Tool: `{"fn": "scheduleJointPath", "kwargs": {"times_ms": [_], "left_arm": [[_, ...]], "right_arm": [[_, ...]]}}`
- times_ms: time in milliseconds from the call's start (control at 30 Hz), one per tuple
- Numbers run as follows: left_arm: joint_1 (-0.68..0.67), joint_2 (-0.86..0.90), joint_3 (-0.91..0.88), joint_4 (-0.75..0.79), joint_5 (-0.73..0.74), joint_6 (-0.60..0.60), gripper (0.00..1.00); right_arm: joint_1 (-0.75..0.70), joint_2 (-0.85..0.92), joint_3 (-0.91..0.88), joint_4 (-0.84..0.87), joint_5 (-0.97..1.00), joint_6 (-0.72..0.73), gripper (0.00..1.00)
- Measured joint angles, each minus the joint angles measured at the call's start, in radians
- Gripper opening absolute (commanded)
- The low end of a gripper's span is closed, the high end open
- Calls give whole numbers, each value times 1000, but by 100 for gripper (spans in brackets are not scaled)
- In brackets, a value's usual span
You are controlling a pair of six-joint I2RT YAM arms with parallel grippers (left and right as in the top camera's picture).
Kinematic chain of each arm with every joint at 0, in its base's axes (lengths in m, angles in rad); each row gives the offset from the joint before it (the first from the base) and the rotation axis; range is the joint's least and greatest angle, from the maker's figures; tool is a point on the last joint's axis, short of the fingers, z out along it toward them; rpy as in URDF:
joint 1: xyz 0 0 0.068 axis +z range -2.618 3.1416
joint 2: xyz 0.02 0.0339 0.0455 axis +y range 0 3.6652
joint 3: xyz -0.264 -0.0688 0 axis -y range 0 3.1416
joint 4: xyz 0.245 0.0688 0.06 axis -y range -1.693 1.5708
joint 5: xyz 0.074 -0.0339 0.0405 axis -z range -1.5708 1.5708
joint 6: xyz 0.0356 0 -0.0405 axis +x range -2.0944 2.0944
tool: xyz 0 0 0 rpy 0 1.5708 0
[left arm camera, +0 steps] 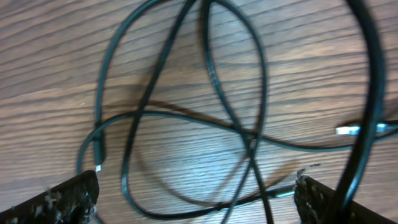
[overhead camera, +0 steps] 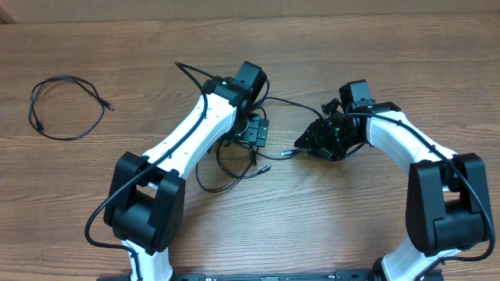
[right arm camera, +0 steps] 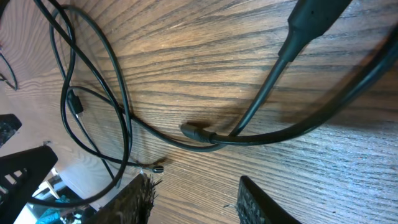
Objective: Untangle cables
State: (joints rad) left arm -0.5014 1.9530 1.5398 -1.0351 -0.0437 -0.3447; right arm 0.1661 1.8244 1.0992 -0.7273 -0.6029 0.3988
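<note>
A: Closest to the left wrist lens: fingertips [left arm camera: 68, 196] of the left gripper [left arm camera: 196, 200], out at both bottom corners. Spread wide, pinching nothing.

B: And past them?

A: Straight onto the cables [left arm camera: 249, 134]. Thin black cords, looped and crossing just ahead of the open jaws, flat on the wood. Long loops running away from the fingers, with one silver plug tip [left arm camera: 347, 130] off to the right.

B: Same check on the right gripper [right arm camera: 196, 205]?

A: Parted about halfway, bare grain in the gap, holding nothing as far as can be seen. Ahead and to its left, a black plug end [right arm camera: 194, 132], with the rest of the tangle trailing further left. Also a thick blurred cord [right arm camera: 311, 18] across the top right; arm wire or cable, cannot tell.

B: Nearer arm, then?

A: Left, judging from overhead: hangs right over the knot [overhead camera: 230, 161], with the right one just beside it, by a stray plug [overhead camera: 286, 153]. Probably calls for pinching one strand at the crossing and drawing along its length, away from the other arm.

B: Anything else around?

A: One more cord [overhead camera: 66, 109], coiled loosely by itself, well apart at the far left. Under everything, a wood-grain table [overhead camera: 375, 39]. Only a bit of the room beyond.
</note>
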Motion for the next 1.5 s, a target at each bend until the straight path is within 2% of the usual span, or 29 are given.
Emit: {"fn": "scheduleJointPath", "kwargs": {"times_ms": [200, 300, 567, 867, 967, 1067, 1267, 1500], "left_arm": [[0, 0, -14, -5, -32, -27, 100], [0, 0, -61, 29, -39, -43, 89], [0, 0, -198, 124, -44, -53, 88], [0, 0, -223, 167, -50, -72, 83], [3, 0, -240, 180, -51, -92, 74], [11, 0, -257, 186, -47, -109, 72], [47, 0, -260, 200, 21, -116, 73], [128, 0, -260, 221, 231, -50, 67]], "right_arm": [[0, 0, 0, 0, 1, 0, 43], [0, 0, 0, 0, 1, 0, 43], [0, 0, 0, 0, 6, 0, 44], [0, 0, 0, -6, 17, -3, 44], [0, 0, 0, -7, 17, -4, 44], [0, 0, 0, -6, 18, -4, 44], [0, 0, 0, -6, 20, -7, 48], [0, 0, 0, -7, 27, -6, 48]]}}
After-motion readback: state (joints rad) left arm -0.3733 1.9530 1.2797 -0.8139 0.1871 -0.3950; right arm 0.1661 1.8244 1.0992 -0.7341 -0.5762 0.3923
